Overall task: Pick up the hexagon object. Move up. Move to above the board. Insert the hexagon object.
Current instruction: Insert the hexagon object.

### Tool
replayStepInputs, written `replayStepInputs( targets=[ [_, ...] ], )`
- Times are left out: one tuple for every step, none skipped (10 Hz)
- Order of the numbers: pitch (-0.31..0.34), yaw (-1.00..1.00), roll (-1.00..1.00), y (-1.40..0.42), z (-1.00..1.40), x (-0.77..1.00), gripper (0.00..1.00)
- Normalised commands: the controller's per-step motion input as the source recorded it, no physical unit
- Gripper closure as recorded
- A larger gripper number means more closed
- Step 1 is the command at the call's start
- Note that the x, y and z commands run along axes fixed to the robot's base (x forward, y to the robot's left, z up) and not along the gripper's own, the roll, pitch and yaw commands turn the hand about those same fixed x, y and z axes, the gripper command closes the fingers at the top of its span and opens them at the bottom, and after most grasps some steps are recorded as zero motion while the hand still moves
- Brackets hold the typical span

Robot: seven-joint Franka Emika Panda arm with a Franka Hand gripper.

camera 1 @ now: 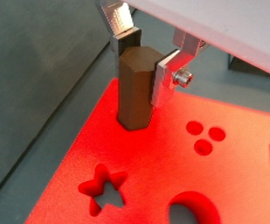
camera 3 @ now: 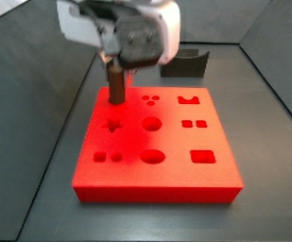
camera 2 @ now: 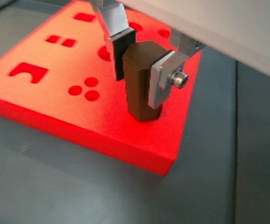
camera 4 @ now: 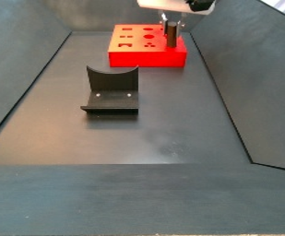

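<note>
fixture [camera 4: 109, 90] sits near, unused. farther back, gripper [camera 2: 145, 63] clamps the hexagon object [camera 2: 143, 80] upright, its lower end entering a corner hole of the board [camera 2: 55, 98]. insert step; next likely push straight down, then release.

Silver-fingered gripper [camera 2: 141, 63] clamps the slim dark brown hexagon peg [camera 2: 140, 87] upright, its lower end in the large flat bright red board [camera 2: 67, 105], near the board's corner.
</note>
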Motion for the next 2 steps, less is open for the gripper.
replayStepInputs(
  targets=[
    [0.0, 0.0, -0.03, 0.04, 0.0, 0.02, 1.0],
    [0.0, 0.0, 0.0, 0.0, 0.0, 0.0, 1.0]
  ],
)
